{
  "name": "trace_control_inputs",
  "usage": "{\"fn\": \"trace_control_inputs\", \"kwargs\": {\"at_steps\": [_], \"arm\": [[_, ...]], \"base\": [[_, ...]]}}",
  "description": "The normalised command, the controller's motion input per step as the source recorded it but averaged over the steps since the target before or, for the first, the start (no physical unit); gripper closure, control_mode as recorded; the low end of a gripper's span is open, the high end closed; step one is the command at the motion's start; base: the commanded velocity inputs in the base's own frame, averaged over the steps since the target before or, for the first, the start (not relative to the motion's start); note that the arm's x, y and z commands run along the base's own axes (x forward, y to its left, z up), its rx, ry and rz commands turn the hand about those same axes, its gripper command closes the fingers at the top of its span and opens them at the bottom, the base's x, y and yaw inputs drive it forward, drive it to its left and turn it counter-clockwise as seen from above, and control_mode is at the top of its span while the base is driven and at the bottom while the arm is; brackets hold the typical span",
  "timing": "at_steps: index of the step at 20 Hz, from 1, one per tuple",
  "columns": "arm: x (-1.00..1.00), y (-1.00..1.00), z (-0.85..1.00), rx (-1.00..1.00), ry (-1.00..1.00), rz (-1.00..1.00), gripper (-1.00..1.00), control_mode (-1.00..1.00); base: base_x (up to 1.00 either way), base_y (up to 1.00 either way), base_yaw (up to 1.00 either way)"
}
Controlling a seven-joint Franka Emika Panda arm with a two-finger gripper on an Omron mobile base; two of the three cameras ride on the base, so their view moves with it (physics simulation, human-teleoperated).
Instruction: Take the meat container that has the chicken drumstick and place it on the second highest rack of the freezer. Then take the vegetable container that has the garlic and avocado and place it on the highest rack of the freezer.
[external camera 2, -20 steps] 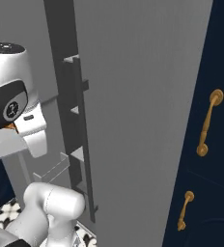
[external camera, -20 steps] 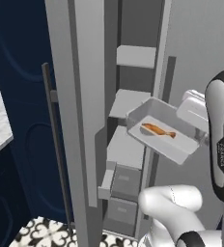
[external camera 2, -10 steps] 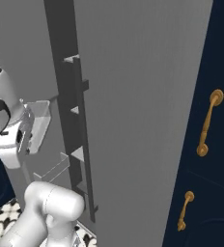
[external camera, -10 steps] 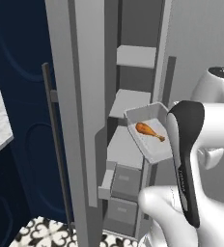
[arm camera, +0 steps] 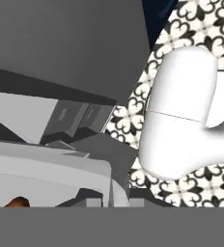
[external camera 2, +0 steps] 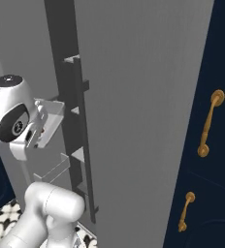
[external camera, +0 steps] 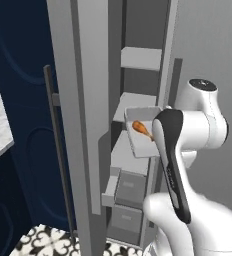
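We cannot see the end effector's grip: in the left base view the arm's dark forearm [external camera: 170, 155] covers the right side of the meat container [external camera: 138, 142]. The chicken drumstick [arm camera: 16, 202] is cut off by the hand view's bottom band.

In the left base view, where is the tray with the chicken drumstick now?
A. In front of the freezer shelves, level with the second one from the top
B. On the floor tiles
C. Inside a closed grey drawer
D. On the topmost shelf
A: the tray with the chicken drumstick is beside the second highest rack, below the highest rack.
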Motion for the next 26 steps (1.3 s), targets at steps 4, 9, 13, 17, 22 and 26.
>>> {"fn": "trace_control_inputs", "kwargs": {"at_steps": [4, 9, 13, 17, 22, 26], "arm": [[0.66, 0.01, -0.24, 0.08, 0.00, -0.16, 1.00, -1.00], [0.70, 0.03, -0.14, 0.01, 0.00, -0.21, 1.00, -1.00], [0.74, 0.00, -0.18, 0.00, 0.00, -0.13, 1.00, -1.00], [0.69, 0.00, -0.24, 0.00, 0.00, 0.00, 1.00, -1.00], [0.55, 0.01, -0.21, 0.00, 0.00, 0.01, 1.00, -1.00], [0.83, 0.00, -0.12, 0.02, 0.00, 0.00, 1.00, -1.00]], "base": [[0.00, 0.00, 0.00], [0.00, 0.00, 0.00], [0.00, 0.00, 0.00], [0.00, 0.00, 0.00], [0.00, 0.00, 0.00], [0.00, 0.00, 0.00]]}}
